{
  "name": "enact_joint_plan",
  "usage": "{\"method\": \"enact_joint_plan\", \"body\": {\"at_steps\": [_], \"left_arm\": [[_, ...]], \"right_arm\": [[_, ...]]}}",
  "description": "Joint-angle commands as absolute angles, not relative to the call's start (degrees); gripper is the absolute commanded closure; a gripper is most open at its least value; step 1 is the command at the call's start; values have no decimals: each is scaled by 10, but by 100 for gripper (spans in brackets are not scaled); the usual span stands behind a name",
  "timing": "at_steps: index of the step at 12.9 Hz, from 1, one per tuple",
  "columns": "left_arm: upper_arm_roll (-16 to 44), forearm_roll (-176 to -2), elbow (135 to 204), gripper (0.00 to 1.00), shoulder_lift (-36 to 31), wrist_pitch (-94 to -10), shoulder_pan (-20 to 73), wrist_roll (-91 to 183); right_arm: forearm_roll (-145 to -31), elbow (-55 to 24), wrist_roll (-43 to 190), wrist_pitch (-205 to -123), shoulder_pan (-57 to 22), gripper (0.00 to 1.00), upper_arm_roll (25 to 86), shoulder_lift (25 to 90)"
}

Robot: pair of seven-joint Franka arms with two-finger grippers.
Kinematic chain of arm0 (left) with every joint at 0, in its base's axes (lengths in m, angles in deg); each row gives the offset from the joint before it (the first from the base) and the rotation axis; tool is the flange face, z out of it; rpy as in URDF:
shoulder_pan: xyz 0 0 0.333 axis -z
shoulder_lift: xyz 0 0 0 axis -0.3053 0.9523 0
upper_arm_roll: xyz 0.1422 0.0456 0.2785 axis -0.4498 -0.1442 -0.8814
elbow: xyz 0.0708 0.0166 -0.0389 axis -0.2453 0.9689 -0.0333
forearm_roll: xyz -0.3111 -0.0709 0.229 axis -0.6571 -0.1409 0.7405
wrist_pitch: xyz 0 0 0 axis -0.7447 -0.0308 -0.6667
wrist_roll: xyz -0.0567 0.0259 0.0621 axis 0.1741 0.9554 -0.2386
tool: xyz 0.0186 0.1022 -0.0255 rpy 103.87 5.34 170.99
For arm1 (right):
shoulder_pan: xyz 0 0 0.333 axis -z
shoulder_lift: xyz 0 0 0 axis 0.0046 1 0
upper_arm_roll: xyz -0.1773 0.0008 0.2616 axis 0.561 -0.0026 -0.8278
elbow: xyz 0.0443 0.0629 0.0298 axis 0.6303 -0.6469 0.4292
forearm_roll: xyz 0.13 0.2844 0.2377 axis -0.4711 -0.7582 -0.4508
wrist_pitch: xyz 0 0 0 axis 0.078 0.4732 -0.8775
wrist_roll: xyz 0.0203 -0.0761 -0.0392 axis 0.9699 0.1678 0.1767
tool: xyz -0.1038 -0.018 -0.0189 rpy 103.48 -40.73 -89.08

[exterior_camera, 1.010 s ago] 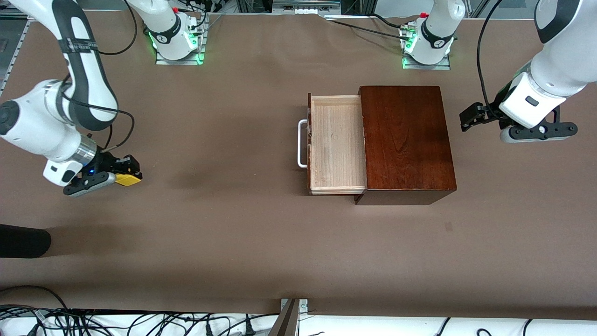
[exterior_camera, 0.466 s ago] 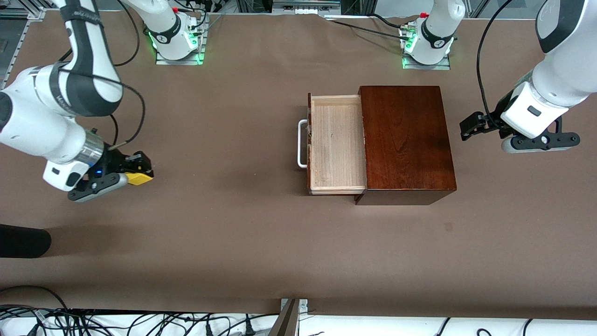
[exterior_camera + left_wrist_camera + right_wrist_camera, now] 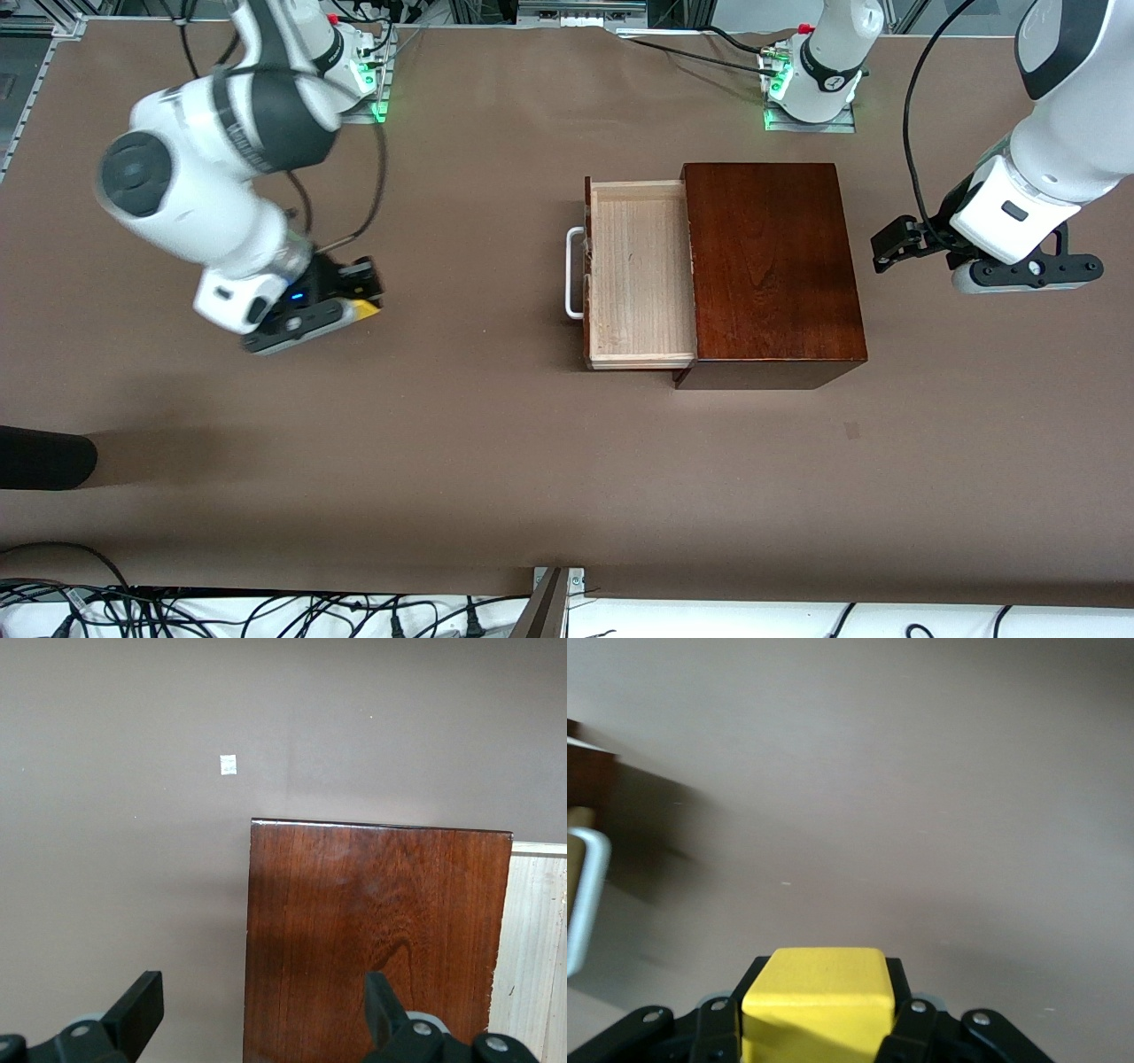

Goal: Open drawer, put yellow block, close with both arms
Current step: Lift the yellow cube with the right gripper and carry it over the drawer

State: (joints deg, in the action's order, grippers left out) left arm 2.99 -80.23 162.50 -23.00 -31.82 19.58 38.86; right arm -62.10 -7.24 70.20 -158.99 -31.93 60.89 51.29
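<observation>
Yellow block (image 3: 365, 307) rides in our right gripper (image 3: 354, 297), pinched between the two black fingers (image 3: 906, 1010) and held up over bare brown table (image 3: 461, 443) toward the right arm's end, well apart from the drawer (image 3: 640, 270). In the right wrist view the cube (image 3: 815, 1001) fills the space between the jaws, its flat top face toward the camera, with the white handle (image 3: 583, 895) showing at the edge of the picture. We see the drawer pulled out of the dark wooden box (image 3: 771, 266), its pale tray open to the camera from above and nothing lying in it; the white bar handle (image 3: 574, 272) juts from its dark front toward the right arm's end of the table. Our right arm (image 3: 213, 186) reaches down from its base (image 3: 341, 75) at the top of the front view. Our left arm (image 3: 1054, 133) waits at its own end of the table, its gripper (image 3: 890, 244) hanging in the air just beside the box, at the end away from the drawer. The left wrist view shows that gripper's fingers (image 3: 142, 1005) spread wide and holding nothing, with the box top (image 3: 372, 939) and a strip of the pale tray (image 3: 532, 948) below them. A small white mark (image 3: 229, 765) sits on the table near the box. Loose black cables (image 3: 177, 611) lie along the table's edge nearest the front camera.
</observation>
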Motion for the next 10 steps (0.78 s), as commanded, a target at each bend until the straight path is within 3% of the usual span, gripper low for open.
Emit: {"method": "enact_joint_plan", "body": {"at_steps": [1,10], "left_arm": [[32,-805,1609,0,-222,-313,195,392],[32,-805,1609,0,-221,-317,195,391]], "right_arm": [[-613,-37,668,-1573,-370,89,614,530],[-584,17,631,-1610,-509,89,612,580]]}}
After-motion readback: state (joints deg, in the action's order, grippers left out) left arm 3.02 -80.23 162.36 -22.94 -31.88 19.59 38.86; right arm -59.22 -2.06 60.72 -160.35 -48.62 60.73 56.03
